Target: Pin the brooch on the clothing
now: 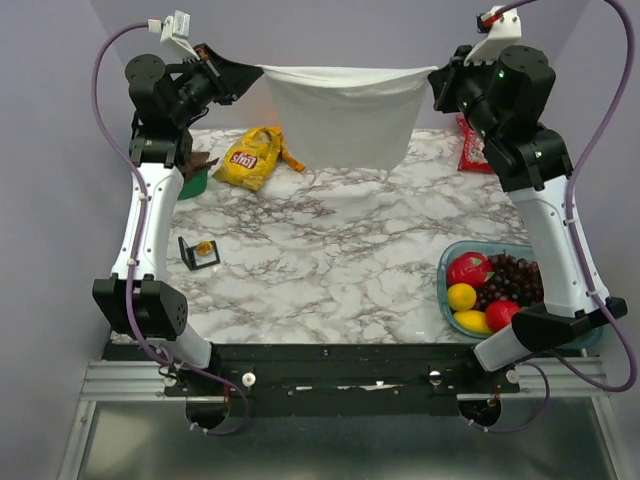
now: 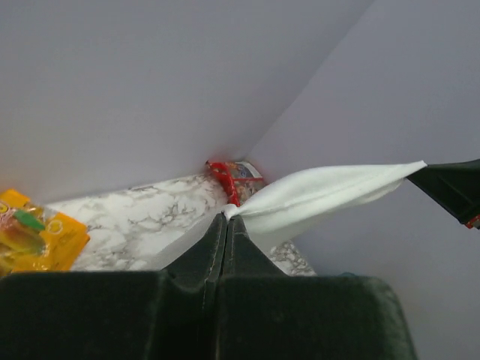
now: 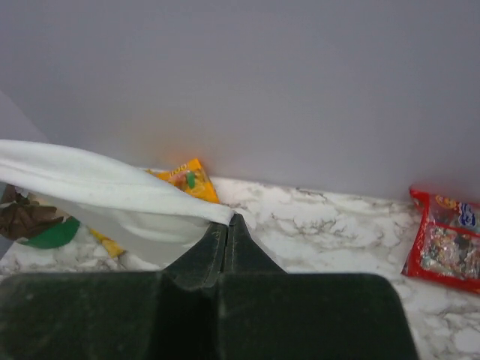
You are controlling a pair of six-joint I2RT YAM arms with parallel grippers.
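Blue fruit bowl (image 1: 442, 287) at table's near right corner, gold brooch (image 1: 204, 247) against small black frame (image 1: 186, 253) near left edge, left gripper (image 2: 226, 217) and right gripper (image 3: 229, 222) each clamped on white garment (image 1: 340, 115), stretched above far edge.

White cloth (image 2: 322, 191) — taut, pinched by left gripper (image 2: 226, 217)

The counter (image 1: 340, 260) is a white slab with grey marble veining. On its far left part lies a crinkled yellow foil snack bag (image 1: 250, 157). Just left of the bag, at the counter's left edge, sits a green shallow dish (image 1: 192, 184) with something brown and crumpled on it. A red plastic snack packet (image 1: 470, 148) lies at the far right. On the left side stands a small black square frame (image 1: 197, 253), with the tiny round gold-yellow brooch (image 1: 204, 247) at it. At the near right sits a translucent blue bowl (image 1: 445, 290) holding fruit.
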